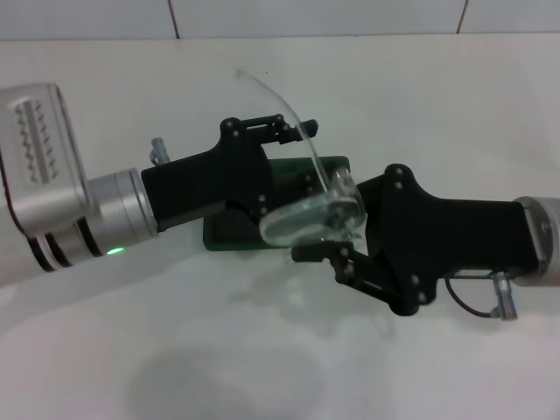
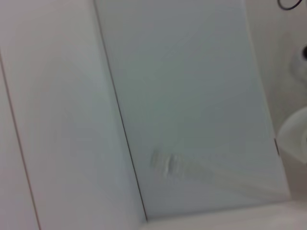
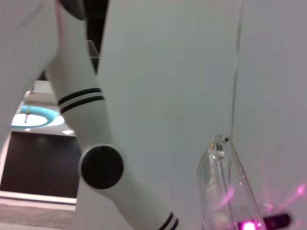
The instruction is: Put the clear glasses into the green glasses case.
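Note:
The clear glasses (image 1: 311, 214) hang above the table in the head view, one clear arm arcing up and to the left. My right gripper (image 1: 328, 223) reaches in from the right and is shut on the glasses at the lenses. In the right wrist view the clear glasses (image 3: 218, 191) show close by. The green glasses case (image 1: 234, 236) lies on the table beneath both grippers and is mostly hidden by them. My left gripper (image 1: 293, 162) comes in from the left above the case. It is open, and its upper fingertip is beside the glasses' raised arm.
A white table (image 1: 262, 367) spreads out in front, with a tiled wall edge (image 1: 315, 17) behind it. The left wrist view shows mostly pale flat surfaces. In the right wrist view a white robot limb with black bands (image 3: 96, 143) shows.

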Action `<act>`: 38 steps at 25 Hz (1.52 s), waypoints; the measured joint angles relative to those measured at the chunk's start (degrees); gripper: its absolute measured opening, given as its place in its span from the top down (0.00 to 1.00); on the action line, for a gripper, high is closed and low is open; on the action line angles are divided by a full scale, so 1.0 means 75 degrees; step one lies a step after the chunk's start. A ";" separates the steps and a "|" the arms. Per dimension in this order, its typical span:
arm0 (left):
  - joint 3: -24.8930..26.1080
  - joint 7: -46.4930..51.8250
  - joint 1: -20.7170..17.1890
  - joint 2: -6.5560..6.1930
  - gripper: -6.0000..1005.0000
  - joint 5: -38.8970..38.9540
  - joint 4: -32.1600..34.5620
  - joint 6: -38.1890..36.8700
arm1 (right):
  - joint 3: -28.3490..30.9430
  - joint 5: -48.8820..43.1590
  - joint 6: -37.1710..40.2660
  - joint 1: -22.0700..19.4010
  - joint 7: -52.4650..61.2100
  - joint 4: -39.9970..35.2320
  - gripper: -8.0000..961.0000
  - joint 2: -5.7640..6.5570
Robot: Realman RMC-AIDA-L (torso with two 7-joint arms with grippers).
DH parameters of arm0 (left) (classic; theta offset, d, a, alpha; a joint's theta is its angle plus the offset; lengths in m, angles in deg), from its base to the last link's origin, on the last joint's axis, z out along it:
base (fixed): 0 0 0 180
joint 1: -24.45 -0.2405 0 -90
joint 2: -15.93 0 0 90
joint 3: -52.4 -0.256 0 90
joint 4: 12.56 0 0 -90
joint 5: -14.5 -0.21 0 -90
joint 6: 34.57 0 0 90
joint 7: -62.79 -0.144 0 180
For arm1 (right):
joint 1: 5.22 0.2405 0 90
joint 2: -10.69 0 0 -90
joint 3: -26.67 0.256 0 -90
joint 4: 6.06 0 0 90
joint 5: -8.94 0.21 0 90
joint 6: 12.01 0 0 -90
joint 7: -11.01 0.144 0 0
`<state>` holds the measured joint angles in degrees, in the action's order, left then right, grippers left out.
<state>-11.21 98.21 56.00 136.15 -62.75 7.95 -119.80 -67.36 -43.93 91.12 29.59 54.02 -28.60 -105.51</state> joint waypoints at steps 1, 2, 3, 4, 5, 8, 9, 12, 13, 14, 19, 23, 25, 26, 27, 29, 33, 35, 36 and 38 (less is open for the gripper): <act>-0.0011 -0.0227 0.0000 0.0014 0.54 0.0123 -0.0061 -0.0085 | -0.0194 0.0210 -0.0121 0.0000 0.0133 0.0015 0.86 0.0000; -0.0018 -0.0524 -0.0003 0.0031 0.54 0.0275 -0.0177 -0.0228 | -0.0361 0.0379 -0.0208 0.0000 0.0206 0.0021 0.86 0.0002; -0.0021 -0.0778 -0.0003 0.0040 0.54 0.0450 -0.0297 -0.0400 | -0.0628 0.0587 -0.0319 0.0002 0.0274 0.0022 0.86 0.0000; -0.0025 -0.0950 -0.0001 0.0041 0.54 0.0579 -0.0404 -0.0553 | -0.0846 0.0742 -0.0396 0.0022 0.0296 0.0023 0.86 0.0000; -0.0026 -0.1073 0.0001 0.0038 0.54 0.0695 -0.0475 -0.0677 | -0.1031 0.0891 -0.0473 0.0044 0.0314 0.0023 0.86 0.0000; -0.0029 -0.1410 -0.0022 0.0033 0.54 0.0921 -0.0596 -0.0993 | -0.1371 0.1150 -0.0650 0.0087 0.0476 0.0008 0.86 0.0000; -0.0030 -0.1480 -0.0037 0.0035 0.54 0.0951 -0.0609 -0.1047 | -0.1384 0.1151 -0.0690 0.0095 0.0599 0.0008 0.86 0.0001; -0.0039 -0.1801 -0.0075 0.0046 0.54 0.1139 -0.0807 -0.1343 | -0.1400 0.1120 -0.0803 0.0129 0.0918 0.0028 0.86 0.0001; -0.0039 -0.1867 -0.0077 0.0046 0.54 0.1207 -0.0873 -0.1412 | -0.1402 0.1104 -0.0842 0.0137 0.1009 0.0029 0.86 0.0001; -0.0039 -0.1953 -0.0093 0.0043 0.54 0.1285 -0.0930 -0.1492 | -0.1404 0.1084 -0.0883 0.0150 0.1126 0.0029 0.87 0.0001; -0.0037 -0.2345 -0.0297 0.0042 0.54 0.1471 -0.0992 -0.1782 | -0.1410 0.1066 -0.0992 0.0185 0.1643 0.0029 0.87 0.0035; -0.0060 -0.2505 -0.0452 0.0044 0.54 0.1637 -0.1000 -0.1963 | -0.1384 0.0886 -0.1153 0.0202 0.1967 0.0030 0.87 0.0069; -0.0062 -0.2522 -0.0488 0.0035 0.54 0.1646 -0.0999 -0.2019 | -0.1367 0.0752 -0.1316 0.0227 0.2196 0.0014 0.87 0.0074; -0.0062 -0.2537 -0.0500 0.0033 0.54 0.1648 -0.0999 -0.2029 | -0.1364 0.0691 -0.1415 0.0242 0.2331 -0.0002 0.87 0.0078; -0.0062 -0.2559 -0.0516 0.0033 0.54 0.1648 -0.0999 -0.2030 | -0.1361 0.0646 -0.1485 0.0258 0.2450 -0.0014 0.87 0.0082; -0.0062 -0.2643 -0.0555 0.0033 0.54 0.1650 -0.0999 -0.2032 | -0.1362 0.0567 -0.1521 0.0313 0.2611 -0.0010 0.87 0.0093; -0.0060 -0.2764 -0.0628 0.0041 0.54 0.1652 -0.0999 -0.2036 | -0.1337 0.0437 -0.1493 0.0369 0.2865 -0.0002 0.87 0.0123; -0.0058 -0.2791 -0.0646 0.0042 0.54 0.1652 -0.1000 -0.2039 | -0.1335 0.0435 -0.1491 0.0367 0.2889 -0.0004 0.87 0.0130; -0.0048 -0.2803 -0.0659 0.0043 0.54 0.1652 -0.0999 -0.2042 | -0.1335 0.0434 -0.1489 0.0367 0.2946 0.0005 0.87 0.0150; -0.0033 -0.2811 -0.0674 0.0044 0.54 0.1652 -0.0999 -0.2048 | -0.1333 0.0434 -0.1487 0.0369 0.2969 0.0025 0.87 0.0166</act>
<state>-11.46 77.12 50.94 136.48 -50.36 0.45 -135.15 -77.36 -40.68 79.96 32.35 76.29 -28.41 -104.26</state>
